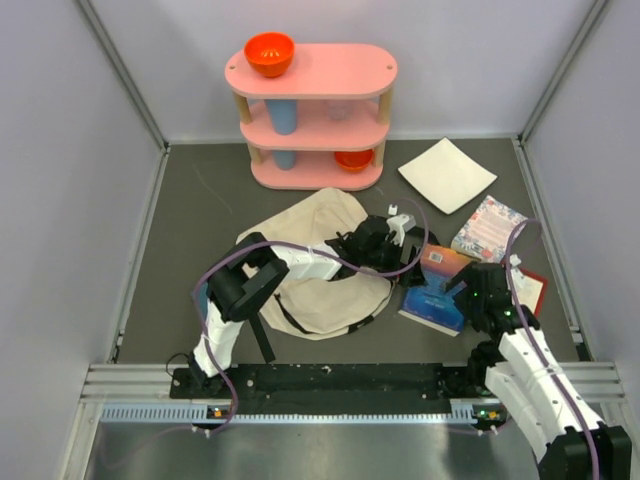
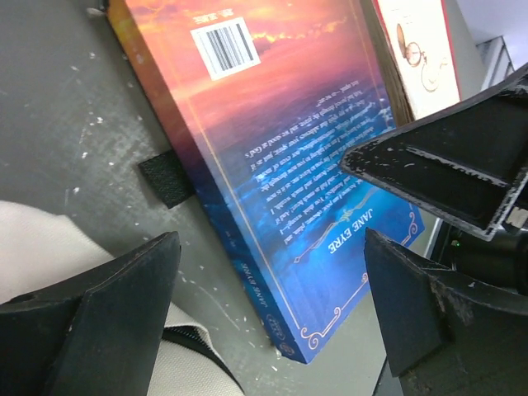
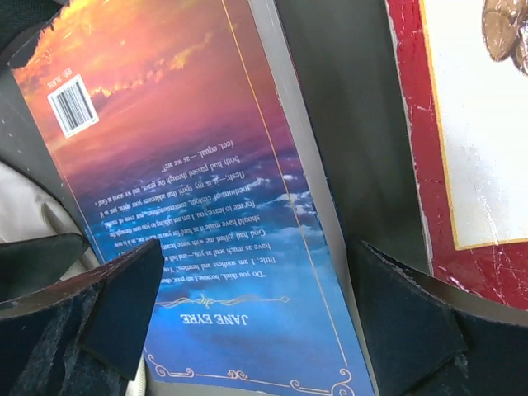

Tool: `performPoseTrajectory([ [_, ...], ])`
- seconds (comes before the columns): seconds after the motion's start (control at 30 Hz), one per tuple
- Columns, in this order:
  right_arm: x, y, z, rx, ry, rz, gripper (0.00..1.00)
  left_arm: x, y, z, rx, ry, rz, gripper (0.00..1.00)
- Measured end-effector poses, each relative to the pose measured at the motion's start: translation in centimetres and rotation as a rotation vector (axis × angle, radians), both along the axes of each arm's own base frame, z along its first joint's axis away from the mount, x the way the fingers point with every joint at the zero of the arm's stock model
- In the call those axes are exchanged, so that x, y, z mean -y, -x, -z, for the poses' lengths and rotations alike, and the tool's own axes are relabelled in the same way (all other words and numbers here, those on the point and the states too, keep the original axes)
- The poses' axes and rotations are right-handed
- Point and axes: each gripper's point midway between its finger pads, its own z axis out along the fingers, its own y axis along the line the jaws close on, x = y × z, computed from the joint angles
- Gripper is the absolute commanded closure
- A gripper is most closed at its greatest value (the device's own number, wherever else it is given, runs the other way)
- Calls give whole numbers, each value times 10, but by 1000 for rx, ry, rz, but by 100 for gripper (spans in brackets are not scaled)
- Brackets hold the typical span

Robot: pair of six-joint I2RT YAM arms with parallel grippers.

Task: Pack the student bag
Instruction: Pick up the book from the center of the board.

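Viewed from above, arm bases at six o'clock. Nearest, around four o'clock, right gripper spread wide and empty, hanging over the title end of a Jane Eyre paperback lying back cover up, fingers straddling its width; contact with the cover not clear. Just beyond, near the centre, left gripper also wide open, holding nothing, poised over the same book's spine edge and close to one finger of the other gripper. Just beside the paperback, at its nine o'clock, the student bag: cream, soft, slumped in the middle of the table, a black strap end lying between bag and book; mouth of the bag not discernible. Looks like the step of picking up a book for packing, with nothing yet in hand. Calls next for closing one pair of fingers across the book, lifting it clear of the surface, and finding or holding open the bag's mouth with the other arm; needs care, given two grippers crowded over one thick book. At the paperback's three o'clock, a red-bordered book; farther out, toward two o'clock, a floral-patterned book or box, then a flat white square sheet at one o'clock. Underneath everything, a dark grey mat, speckled with pale scuffs. Farthest, at twelve o'clock, a pink three-tier shelf with an orange bowl on top and a blue cup on the middle tier. Around the table, plain pale walls.
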Motion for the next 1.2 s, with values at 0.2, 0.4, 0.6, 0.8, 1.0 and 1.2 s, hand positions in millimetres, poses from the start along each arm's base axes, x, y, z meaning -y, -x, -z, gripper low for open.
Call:
performPoseTrajectory([
  [0.2, -9, -3, 0, 22, -30, -54, 31, 8, 7, 3, -30, 30, 43, 9],
  [0.4, -11, 2, 6, 47, -44, -65, 60, 6, 3, 8, -39, 28, 40, 24],
  [0.6, -12, 1, 4, 71, -56, -61, 65, 1, -8, 8, -39, 37, 14, 34],
  [0.8, -14, 0, 5, 77, -68, -68, 70, 0, -10, 8, -39, 55, 6, 36],
  [1.0, -16, -4, 1, 113, -74, -86, 86, -4, -18, 9, -36, 52, -15, 39],
  [1.2, -17, -4, -2, 168, -79, -103, 75, -5, -19, 10, -36, 48, -17, 43],
])
